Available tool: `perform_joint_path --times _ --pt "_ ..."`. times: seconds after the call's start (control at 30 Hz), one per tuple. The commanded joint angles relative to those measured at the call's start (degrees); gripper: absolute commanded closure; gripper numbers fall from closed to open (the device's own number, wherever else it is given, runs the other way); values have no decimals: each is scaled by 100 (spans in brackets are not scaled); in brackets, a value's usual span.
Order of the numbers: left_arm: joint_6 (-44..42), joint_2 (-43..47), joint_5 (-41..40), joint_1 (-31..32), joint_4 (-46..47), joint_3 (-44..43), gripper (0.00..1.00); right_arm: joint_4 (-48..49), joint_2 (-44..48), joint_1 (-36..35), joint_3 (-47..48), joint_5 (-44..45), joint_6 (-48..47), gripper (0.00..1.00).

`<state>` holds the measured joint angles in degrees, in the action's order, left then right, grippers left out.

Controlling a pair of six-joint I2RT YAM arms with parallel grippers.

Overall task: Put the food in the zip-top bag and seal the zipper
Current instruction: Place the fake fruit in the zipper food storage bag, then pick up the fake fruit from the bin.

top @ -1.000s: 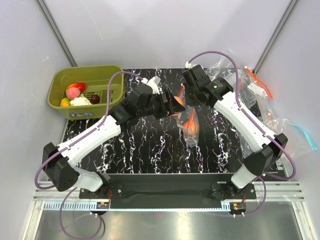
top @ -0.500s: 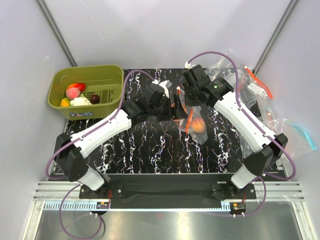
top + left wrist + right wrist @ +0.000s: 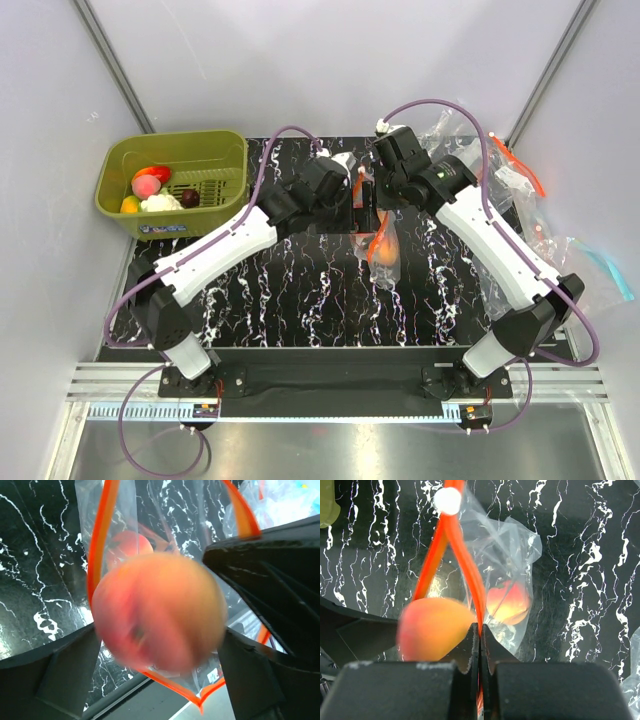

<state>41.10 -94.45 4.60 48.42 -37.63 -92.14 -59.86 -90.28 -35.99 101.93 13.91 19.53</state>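
Note:
My right gripper (image 3: 480, 630) is shut on the red-orange zipper (image 3: 452, 545) of the clear zip-top bag (image 3: 388, 262) and holds it hanging with its mouth open; the white slider (image 3: 447, 501) is at the far end. One peach (image 3: 507, 602) lies inside the bag. My left gripper (image 3: 159, 630) is at the mouth, jaws spread. A second peach (image 3: 160, 612) shows blurred between them, over the opening. It also shows in the right wrist view (image 3: 435, 630). A third peach (image 3: 147, 185) and the dark plum (image 3: 190, 197) lie in the basket.
The olive-green basket (image 3: 110, 175) at the back left also holds a red pepper (image 3: 157, 172) and white cauliflower (image 3: 160, 203). More clear bags (image 3: 505, 175) lie at the right, one with a light-blue strip (image 3: 600, 262). The black marbled mat (image 3: 300, 290) covers the table.
My left arm has lowered the peach over the bag's mouth. The peach is now blurred between spread fingers. The right gripper has kept hold of the zipper.

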Motion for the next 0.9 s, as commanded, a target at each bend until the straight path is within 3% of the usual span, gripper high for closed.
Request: perform_joint_path --times 0.0,0.37,0.5,0.7,0.8,0.87 --pt "-67 137 -99 115 334 -112 1 229 169 -49 -6 -99 42 100" --pt "-102 585 -433 80 221 -94 1 299 186 -14 -165 -108 69 100" --pt "-85 963 -434 -315 134 -6 1 299 186 -14 -191 -99 68 100" --pt "-533 1342 -863 -1430 -463 -6 1 308 221 -5 -244 -90 60 100" --pt "-717 1386 -1014 -2640 -719 82 1 308 230 -5 -261 -99 16 100" --pt "-963 1290 -1066 -3109 -798 73 1 308 230 -5 -270 -82 -10 100"
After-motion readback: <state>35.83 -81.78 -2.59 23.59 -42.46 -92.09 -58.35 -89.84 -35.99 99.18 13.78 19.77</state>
